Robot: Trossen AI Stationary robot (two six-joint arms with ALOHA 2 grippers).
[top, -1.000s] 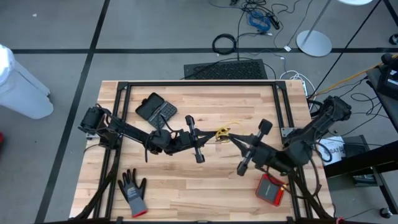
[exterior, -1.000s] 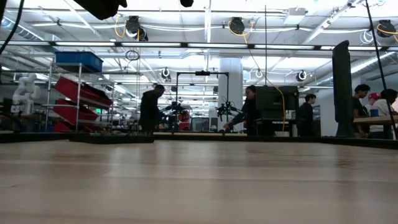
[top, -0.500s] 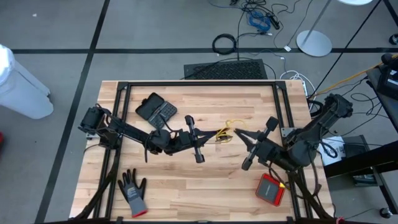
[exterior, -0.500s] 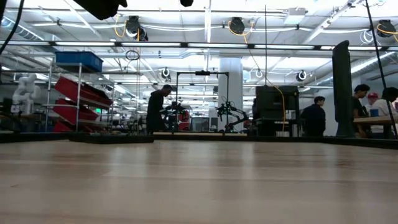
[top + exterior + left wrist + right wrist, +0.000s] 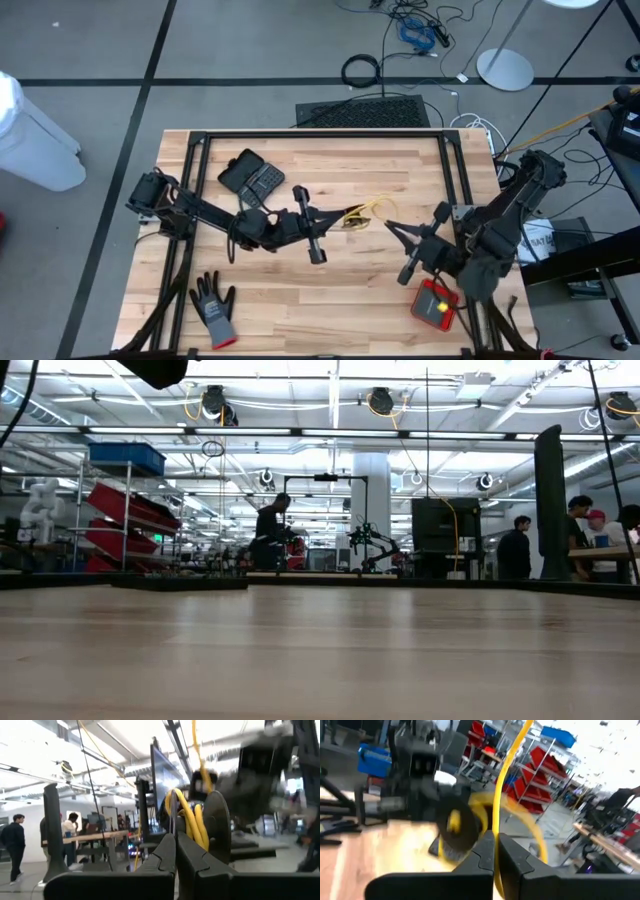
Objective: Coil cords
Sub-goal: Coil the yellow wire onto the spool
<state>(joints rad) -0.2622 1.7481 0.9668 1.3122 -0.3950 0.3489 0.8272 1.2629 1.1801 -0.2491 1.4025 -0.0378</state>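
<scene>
**Two arms share one yellow cord above the worktop**

At the centre of the overhead frame, the left tool [image 5: 333,217] and the right tool [image 5: 388,226] meet over the wooden worktop [image 5: 330,300], each clamped on the cords [image 5: 362,210]: a single thin yellow line bunched in small loops between them. The left wrist camera shows its dark fingers [image 5: 165,852] pressed together with several yellow strands rising just beyond the tips, wound beside a small black round part [image 5: 217,827]. The right wrist camera shows that arm's fingers closed on one strand that runs up and out of the frame, with the blurred yellow loops and the black disc just ahead. The split looks deliberate: one arm appears to anchor the bundle while the other keeps the free end slack so turns can be laid on.

A grey glove [image 5: 214,305] lies at the lower left of the overhead frame, a black device [image 5: 251,175] at upper left, a red box [image 5: 435,303] at lower right, all well apart from the cord.
</scene>
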